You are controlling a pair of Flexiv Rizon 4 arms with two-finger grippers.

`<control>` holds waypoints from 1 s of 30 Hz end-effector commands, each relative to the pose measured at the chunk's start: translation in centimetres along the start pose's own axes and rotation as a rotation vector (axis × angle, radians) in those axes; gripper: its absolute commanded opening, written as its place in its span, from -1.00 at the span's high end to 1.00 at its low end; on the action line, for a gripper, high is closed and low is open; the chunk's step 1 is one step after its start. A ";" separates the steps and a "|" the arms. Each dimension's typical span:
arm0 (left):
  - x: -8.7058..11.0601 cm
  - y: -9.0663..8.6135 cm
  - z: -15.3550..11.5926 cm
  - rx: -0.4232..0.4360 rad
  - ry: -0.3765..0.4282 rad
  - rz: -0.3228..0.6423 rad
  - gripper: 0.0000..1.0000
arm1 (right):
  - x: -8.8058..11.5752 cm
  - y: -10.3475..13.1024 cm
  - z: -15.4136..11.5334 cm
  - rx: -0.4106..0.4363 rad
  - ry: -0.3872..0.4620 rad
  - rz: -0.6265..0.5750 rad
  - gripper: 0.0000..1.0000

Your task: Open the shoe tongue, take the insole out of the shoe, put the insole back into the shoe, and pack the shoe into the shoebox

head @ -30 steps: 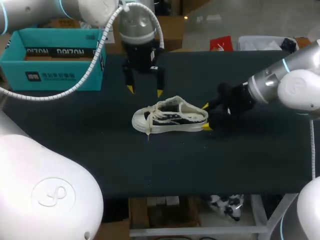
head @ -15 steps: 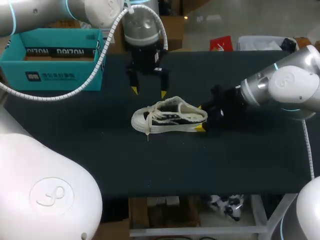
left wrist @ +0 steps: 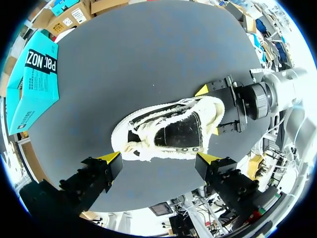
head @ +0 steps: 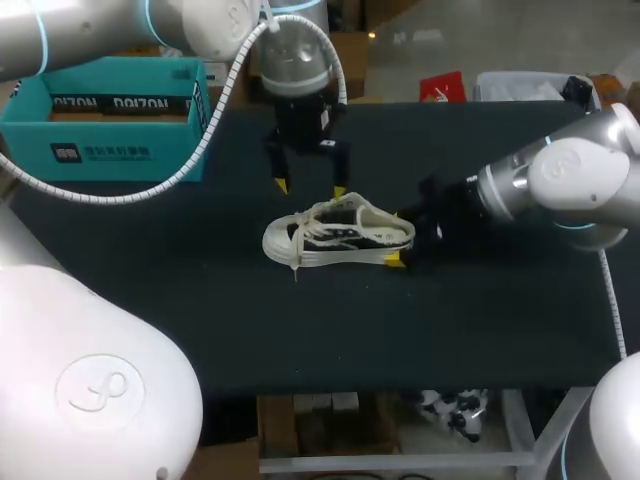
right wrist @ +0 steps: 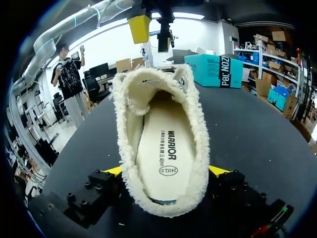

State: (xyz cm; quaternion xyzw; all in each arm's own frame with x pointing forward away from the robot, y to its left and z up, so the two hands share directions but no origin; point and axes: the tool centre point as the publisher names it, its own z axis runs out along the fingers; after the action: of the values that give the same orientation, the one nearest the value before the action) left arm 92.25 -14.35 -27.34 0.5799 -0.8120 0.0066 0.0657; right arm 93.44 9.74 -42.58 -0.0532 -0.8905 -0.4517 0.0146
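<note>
A black-and-white canvas shoe [head: 338, 236] with a frayed cream collar stands upright mid-table, toe to the left. My left gripper [head: 311, 190] hangs open just behind and above it; in the left wrist view the shoe [left wrist: 168, 130] lies ahead of the left gripper [left wrist: 158, 158]. My right gripper [head: 398, 238] is open at the heel. In the right wrist view the heel sits between the spread fingers of the right gripper [right wrist: 166, 171], and the cream insole [right wrist: 166, 148] lies inside the shoe [right wrist: 130, 148]. I cannot tell whether the fingers touch the heel.
The open teal shoebox [head: 110, 120] stands at the table's far left corner, well apart from the shoe; it also shows as the shoebox [left wrist: 34, 79] and the shoebox [right wrist: 215, 69]. Dark tabletop [head: 300, 330] stretches in front of the shoe.
My left gripper has shifted right and come down closer to the shoe. My right gripper has slid left until its fingers flank the heel. The shoe has not moved.
</note>
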 end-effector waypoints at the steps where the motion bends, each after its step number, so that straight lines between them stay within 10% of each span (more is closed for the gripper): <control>1: 0.7 -0.6 0.4 -0.016 -0.010 -0.001 -1.00 | 0.5 -0.4 0.1 -0.010 -0.010 -0.004 0.07; 2: 0.9 -0.6 0.5 -0.018 -0.016 -0.001 -1.00 | 0.5 -0.4 0.1 -0.011 -0.012 -0.005 1.00; 12: 4.3 -0.6 0.4 0.009 -0.137 -0.023 -1.00 | 0.2 -0.5 0.2 0.026 -0.032 -0.024 1.00; 21: 5.5 -1.6 2.7 -0.001 -0.209 -0.067 -0.42 | 0.2 -0.5 0.2 0.026 -0.032 -0.024 1.00; 30: 5.6 -2.0 4.0 -0.019 -0.246 -0.090 -0.39 | 0.2 -0.5 0.2 0.026 -0.032 -0.024 1.00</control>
State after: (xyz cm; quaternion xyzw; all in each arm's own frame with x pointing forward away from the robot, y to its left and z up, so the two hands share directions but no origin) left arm 91.57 -20.02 -30.52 0.6117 -0.7886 -0.0605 -0.0173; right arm 93.37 9.55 -42.70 -0.0500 -0.8974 -0.4384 -0.0037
